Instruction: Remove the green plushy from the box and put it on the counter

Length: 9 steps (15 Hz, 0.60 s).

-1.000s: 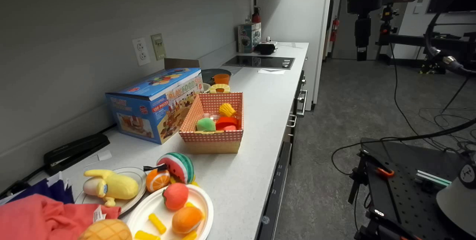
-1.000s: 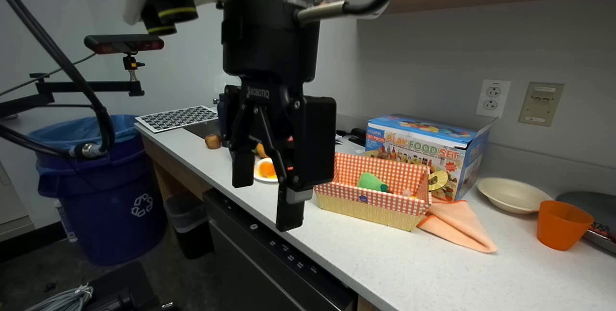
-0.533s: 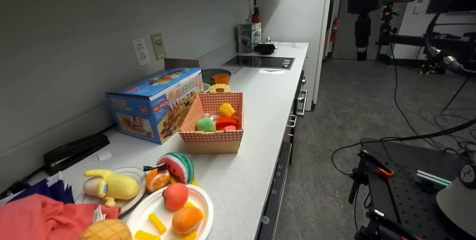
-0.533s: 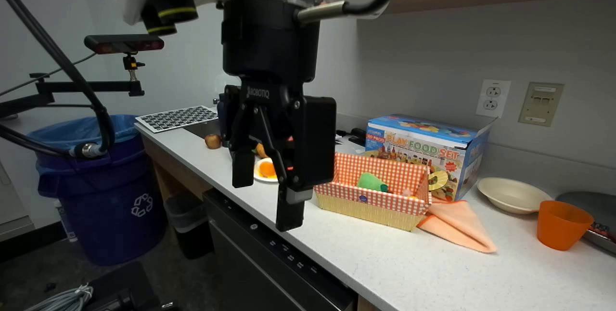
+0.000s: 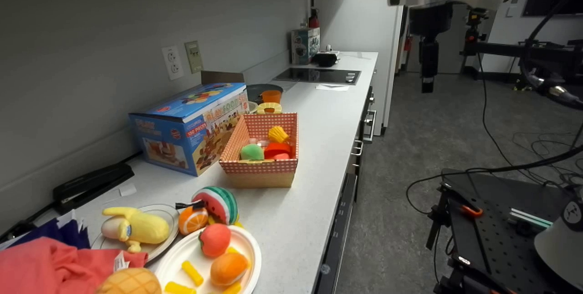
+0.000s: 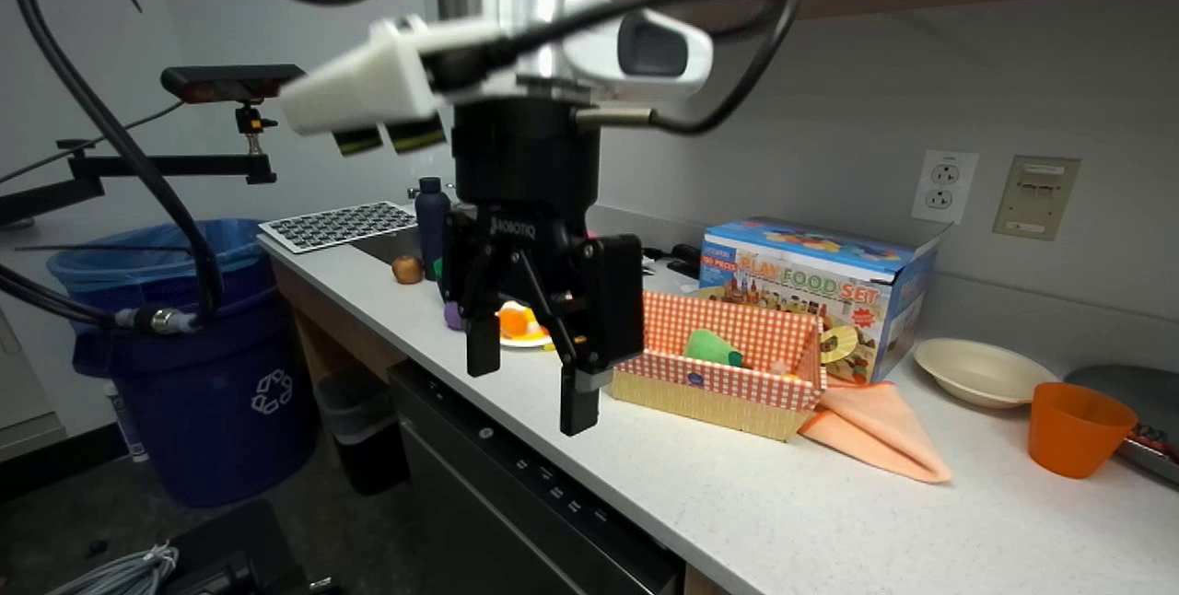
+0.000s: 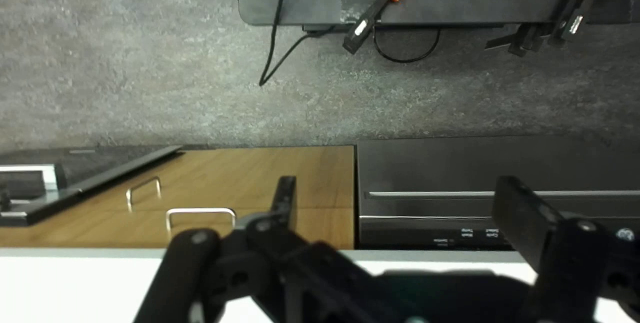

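Hangs with end effector [image 6: 531, 385] spread wide, left of the box [image 6: 705, 399] on the bench [image 6: 783, 503] in an exterior view, with the green plushy [image 6: 707, 347] lying inside that box.

In an exterior view, the plushy [image 5: 252, 152] lies in the box [image 5: 259, 179] on the worktop [image 5: 323, 139] (carton [image 5: 193, 125] to the left, plate [image 5: 256, 254] nearer, cup [image 5: 271, 97] farther).

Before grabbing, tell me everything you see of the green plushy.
The green plushy looks soft and rounded, light green with a dark green end. It lies inside the checked box beside a red piece; whether they touch is unclear. The checked box hides its lower part. The hand is clear of it.
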Available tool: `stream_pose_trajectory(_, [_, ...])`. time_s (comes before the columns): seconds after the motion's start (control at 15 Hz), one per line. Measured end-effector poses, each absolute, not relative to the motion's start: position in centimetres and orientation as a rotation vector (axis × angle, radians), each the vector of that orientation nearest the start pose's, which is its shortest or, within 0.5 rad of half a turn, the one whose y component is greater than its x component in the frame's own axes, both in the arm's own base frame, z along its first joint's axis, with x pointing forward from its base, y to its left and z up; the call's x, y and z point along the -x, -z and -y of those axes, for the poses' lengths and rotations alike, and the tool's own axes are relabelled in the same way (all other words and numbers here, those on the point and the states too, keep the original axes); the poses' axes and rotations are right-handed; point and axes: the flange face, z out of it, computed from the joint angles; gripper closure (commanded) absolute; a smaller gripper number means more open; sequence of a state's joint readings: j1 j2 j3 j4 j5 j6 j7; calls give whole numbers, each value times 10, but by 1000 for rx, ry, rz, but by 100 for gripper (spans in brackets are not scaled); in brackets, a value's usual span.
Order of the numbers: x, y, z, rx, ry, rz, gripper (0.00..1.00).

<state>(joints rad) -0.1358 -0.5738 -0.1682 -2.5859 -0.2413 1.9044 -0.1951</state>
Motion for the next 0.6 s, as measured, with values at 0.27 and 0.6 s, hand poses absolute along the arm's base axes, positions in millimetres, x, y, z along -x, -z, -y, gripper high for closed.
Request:
stream_pose_trajectory(0.27, [-372, -374, 60, 3262, -237, 327, 0])
stream_pose_trajectory(0.6, [-376, -369, 59, 3259, -244, 339, 0])
